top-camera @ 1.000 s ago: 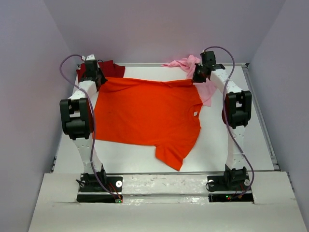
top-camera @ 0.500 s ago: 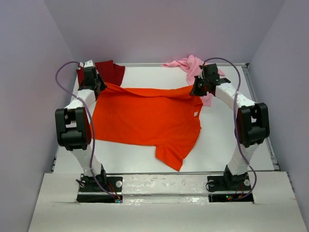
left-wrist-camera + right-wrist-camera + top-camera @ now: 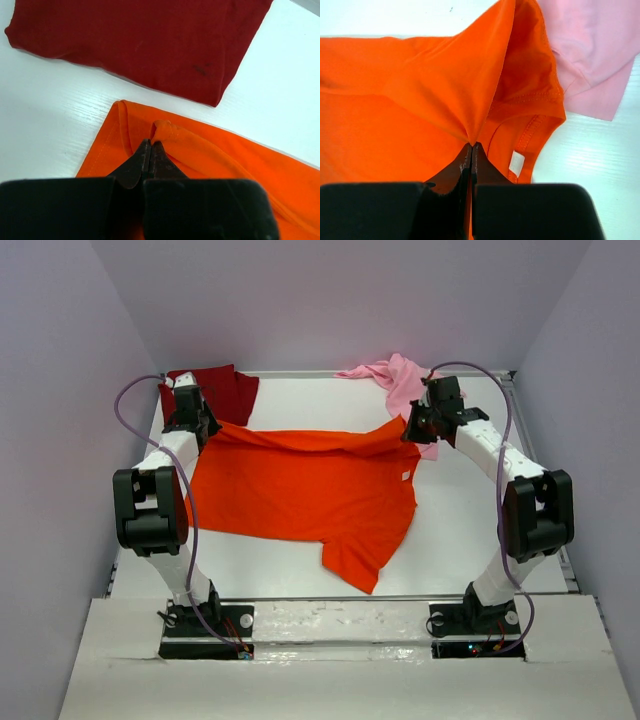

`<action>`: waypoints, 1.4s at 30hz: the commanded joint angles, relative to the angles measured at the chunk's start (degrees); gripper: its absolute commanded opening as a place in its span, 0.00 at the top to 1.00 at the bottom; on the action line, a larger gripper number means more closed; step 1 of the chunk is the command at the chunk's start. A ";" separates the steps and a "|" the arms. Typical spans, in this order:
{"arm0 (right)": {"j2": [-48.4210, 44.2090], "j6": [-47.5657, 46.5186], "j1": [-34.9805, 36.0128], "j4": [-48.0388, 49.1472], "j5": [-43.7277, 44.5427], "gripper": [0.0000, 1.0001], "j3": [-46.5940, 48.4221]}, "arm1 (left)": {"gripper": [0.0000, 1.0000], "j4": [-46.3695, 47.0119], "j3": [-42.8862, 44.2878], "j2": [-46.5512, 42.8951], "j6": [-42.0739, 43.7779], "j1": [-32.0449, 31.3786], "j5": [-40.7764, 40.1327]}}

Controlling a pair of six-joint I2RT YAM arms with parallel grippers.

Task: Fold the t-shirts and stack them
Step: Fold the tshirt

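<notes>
The bright orange t-shirt (image 3: pixel 300 490) lies spread across the middle of the table, one sleeve pointing to the near edge. My left gripper (image 3: pixel 200 428) is shut on its far left corner (image 3: pixel 150 131). My right gripper (image 3: pixel 412 428) is shut on its far right edge by the collar (image 3: pixel 470 131), lifting the cloth into a peak. The dark red t-shirt (image 3: pixel 215 390) lies folded at the far left and also shows in the left wrist view (image 3: pixel 140 40). The light pink t-shirt (image 3: pixel 400 380) lies crumpled at the far right, beside the orange collar in the right wrist view (image 3: pixel 592 50).
The white table (image 3: pixel 470 530) is ringed by lavender walls on three sides. A raised rail (image 3: pixel 540 480) runs along the right edge. The arm bases (image 3: pixel 340 625) sit at the near edge.
Both grippers have pulled the orange shirt's far edge toward the near side. The right elbow swung down and outward. More of the dark red and pink shirts shows.
</notes>
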 commanded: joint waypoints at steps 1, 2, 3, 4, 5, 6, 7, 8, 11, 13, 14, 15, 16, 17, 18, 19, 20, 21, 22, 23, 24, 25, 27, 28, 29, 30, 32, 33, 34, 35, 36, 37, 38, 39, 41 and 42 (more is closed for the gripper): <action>-1.05 -1.21 -0.16 -2.27 1.69 1.00 7.99 | 1.00 0.85 1.61 -3.08 -0.10 -0.10 -1.30; -0.88 -0.68 -0.68 -2.62 1.42 1.00 9.04 | 1.00 0.85 1.69 -3.25 0.34 -0.10 -1.57; -0.96 -0.77 -0.69 -2.97 1.33 1.00 10.01 | 1.00 0.85 1.87 -3.26 0.52 -0.10 -1.66; -0.79 -0.77 -0.69 -4.20 1.42 1.00 12.28 | 1.00 0.50 2.04 -3.17 0.69 -0.10 -1.92; -0.53 -0.94 -0.69 -4.73 1.68 1.00 13.35 | 1.00 0.41 2.31 -3.17 0.69 -0.10 -1.92; -0.35 -1.12 -0.69 -5.08 1.69 1.00 14.23 | 1.00 0.41 2.40 -3.08 0.61 -0.02 -1.83; -0.09 -1.29 -0.69 -6.48 1.77 1.00 15.28 | 1.00 0.49 2.57 -3.08 0.61 -0.02 -1.49; 0.09 -1.29 -0.69 -7.19 2.03 1.00 16.86 | 1.00 0.49 2.66 -2.82 0.61 -0.02 -1.57; -2.53 0.28 -0.69 -6.94 0.03 1.00 12.08 | 1.00 0.49 2.40 -2.20 0.87 -0.02 -2.01; -6.74 0.90 -0.69 -3.61 -0.69 1.00 6.79 | 1.00 1.10 1.96 -1.85 0.87 -0.02 -2.36; -7.90 0.99 -0.69 -2.90 -0.77 1.00 4.50 | 1.00 1.37 1.78 -1.68 0.96 -0.02 -2.36; -8.69 0.73 -0.69 -2.72 -0.43 1.00 1.44 | 1.00 1.37 1.69 -1.41 0.96 -0.02 -2.36; -9.40 0.55 -0.69 -2.80 0.62 1.00 0.27 | 1.00 1.37 1.69 -1.15 0.87 -0.02 -2.27; -10.53 0.03 -0.69 -2.80 1.24 1.00 -0.78 | 1.00 1.37 1.87 -0.62 0.78 -0.02 -2.27; -11.15 -0.06 -0.69 -2.80 2.12 1.00 -2.62 | 1.00 1.46 1.96 -0.44 0.69 0.07 -2.10; -11.77 -0.06 -0.69 -2.80 2.30 1.00 -3.60 | 1.00 1.46 2.04 -0.18 0.87 -0.10 -2.01; -12.91 -0.06 -0.69 -2.80 2.30 1.00 -4.39 | 1.00 1.37 1.96 0.08 0.87 -0.02 -2.18; -13.35 0.11 -0.69 -2.89 2.04 1.00 -5.09 | 1.00 1.46 1.78 0.17 1.04 -0.02 -2.45; -13.79 0.11 -0.69 -2.80 1.43 1.00 -6.67 | 1.00 1.72 1.52 0.17 1.13 -0.02 -3.32; -14.23 0.20 -0.69 -2.89 1.16 1.00 -7.55 | 1.00 1.99 0.65 0.17 1.39 -0.10 -3.68; -14.93 0.29 -0.69 -2.80 0.72 1.00 -8.52 | 1.00 2.34 0.29 0.26 1.66 -0.02 -3.94; -15.20 0.29 -0.69 -2.89 0.54 1.00 -10.44 | 1.00 2.17 0.03 0.52 1.66 -0.02 -4.38; -16.25 0.64 -0.69 -2.80 0.37 1.00 -12.38 | 1.00 1.64 -0.15 1.22 1.48 -0.10 -4.47; -16.69 0.81 -0.69 -2.28 -0.50 1.00 -14.48 | 1.00 0.42 0.02 1.57 1.31 -0.02 -4.47; -17.13 1.08 -0.69 -1.93 -1.03 1.00 -15.63 | 1.00 0.06 0.20 1.58 1.22 -0.02 -4.56; -17.57 1.60 -0.69 -1.75 -1.21 1.00 -16.69 | 1.00 -0.21 -0.15 1.40 1.05 -0.10 -4.73; -19.06 1.78 -0.16 -0.96 -1.30 1.00 -20.28 | 1.00 -0.30 -0.94 0.18 0.61 -0.02 -5.61; -19.59 1.96 -0.16 -0.43 -0.87 1.00 -21.78 | 1.00 -0.21 -1.12 -0.09 0.61 -0.02 -5.70; -20.38 2.39 -0.16 1.05 -0.78 1.00 -23.28 | 1.00 -0.47 -0.95 -0.44 0.61 -0.02 -6.05; -20.48 2.66 -0.16 1.59 -0.60 1.00 -24.42 | 1.00 -0.65 -0.94 -0.53 0.43 -0.02 -6.05; -20.30 2.92 -0.16 2.03 -0.77 1.00 -26.18 | 1.00 -0.73 -1.03 -0.62 0.17 -0.02 -5.88; -19.95 3.10 -0.16 2.47 -0.95 1.00 -26.89 | 1.00 -0.74 -1.12 -0.62 -0.27 -0.02 -5.35; -19.34 3.36 -0.16 3.34 -1.30 1.00 -27.59 | 1.00 -0.91 -1.12 -0.71 -0.19 -0.02 -5.26; -19.07 4.15 -0.16 3.96 -1.74 1.00 -28.38 | 1.00 -1.09 -1.21 -0.79 -0.10 -0.02 -5.44; -18.20 5.11 0.36 5.36 -2.10 1.00 -30.58 | 1.00 -0.74 -1.99 -1.58 0.08 -0.02 -6.05; -17.76 5.30 0.36 5.63 -1.66 1.00 -31.20 | 1.00 -0.65 -2.09 -1.85 0.08 -0.02 -6.23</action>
